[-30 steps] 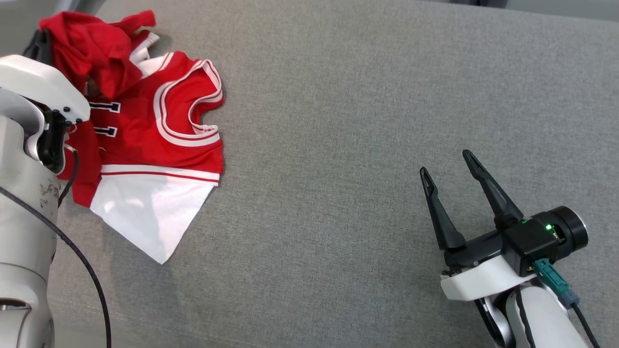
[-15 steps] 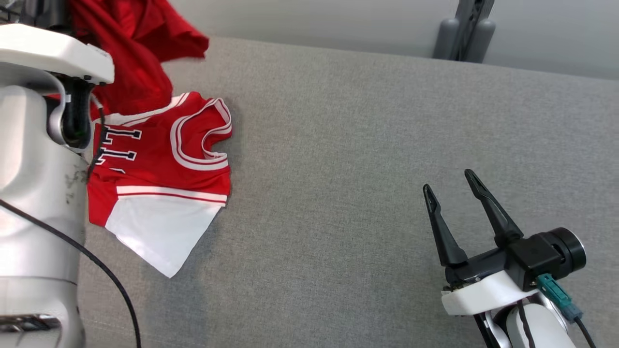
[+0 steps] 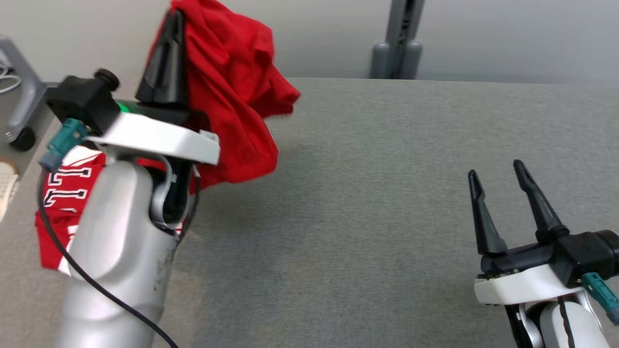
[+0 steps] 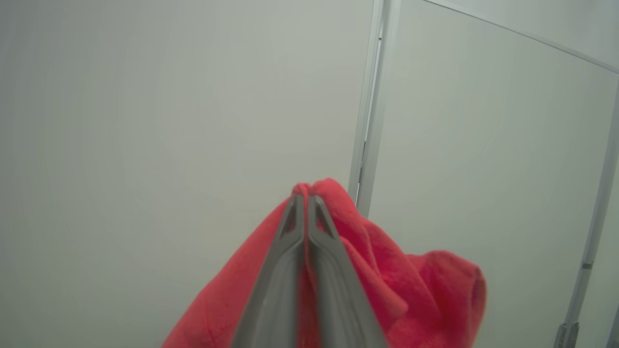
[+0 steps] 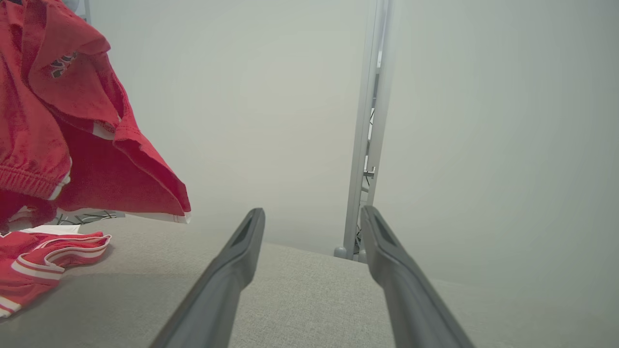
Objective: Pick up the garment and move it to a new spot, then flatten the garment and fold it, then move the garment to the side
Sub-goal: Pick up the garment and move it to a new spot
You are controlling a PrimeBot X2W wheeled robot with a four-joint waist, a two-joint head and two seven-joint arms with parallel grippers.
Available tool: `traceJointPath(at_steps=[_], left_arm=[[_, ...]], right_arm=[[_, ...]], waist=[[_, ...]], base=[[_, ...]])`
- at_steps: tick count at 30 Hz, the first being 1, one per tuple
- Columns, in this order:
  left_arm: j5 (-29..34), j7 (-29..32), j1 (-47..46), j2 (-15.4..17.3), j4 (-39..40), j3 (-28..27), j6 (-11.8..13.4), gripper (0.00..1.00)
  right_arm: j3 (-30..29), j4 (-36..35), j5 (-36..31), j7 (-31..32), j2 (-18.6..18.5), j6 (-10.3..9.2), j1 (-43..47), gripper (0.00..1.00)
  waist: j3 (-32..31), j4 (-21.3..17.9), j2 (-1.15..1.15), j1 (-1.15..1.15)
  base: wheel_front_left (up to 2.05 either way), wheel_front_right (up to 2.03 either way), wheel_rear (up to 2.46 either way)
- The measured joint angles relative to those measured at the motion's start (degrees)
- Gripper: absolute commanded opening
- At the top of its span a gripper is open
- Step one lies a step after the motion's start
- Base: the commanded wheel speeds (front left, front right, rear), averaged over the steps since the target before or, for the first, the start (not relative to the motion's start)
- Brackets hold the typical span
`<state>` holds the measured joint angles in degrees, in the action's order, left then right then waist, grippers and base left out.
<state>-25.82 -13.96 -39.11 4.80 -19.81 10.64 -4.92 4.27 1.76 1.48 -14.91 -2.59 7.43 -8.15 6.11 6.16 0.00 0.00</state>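
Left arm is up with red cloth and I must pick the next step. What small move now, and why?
Probably carry the left gripper to the robot's right and lower the red shorts onto the bare grey surface. It is shut on the shorts, which hang lifted; the jersey lies beneath that arm, and the right gripper is open.

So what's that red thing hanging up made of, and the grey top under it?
The red shorts look like soft, matte knit cloth: they droop in folds from the left pincer, with a gathered waistband. The grey top seems a woven, felt-like fabric; fine speckled weave shows.
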Motion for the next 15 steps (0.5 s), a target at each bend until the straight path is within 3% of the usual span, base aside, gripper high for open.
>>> traceJointPath(at_steps=[7,15], left_arm=[[-0.54,0.83,5.97,-1.62,3.75,5.50,1.74,0.00],[-1.01,0.23,7.47,-1.99,0.18,11.91,4.50,0.00]], right_arm=[[-2.71,-1.24,-0.57,-0.07,0.00,0.00,-0.10,1.00],[-3.26,-1.85,-0.41,-0.08,-0.02,0.00,-0.74,1.00]], waist=[[-0.06,-5.93,0.00,0.00],[1.84,-13.19,0.00,0.00]], base=[[0.00,0.00,0.00],[0.00,0.00,0.00]])
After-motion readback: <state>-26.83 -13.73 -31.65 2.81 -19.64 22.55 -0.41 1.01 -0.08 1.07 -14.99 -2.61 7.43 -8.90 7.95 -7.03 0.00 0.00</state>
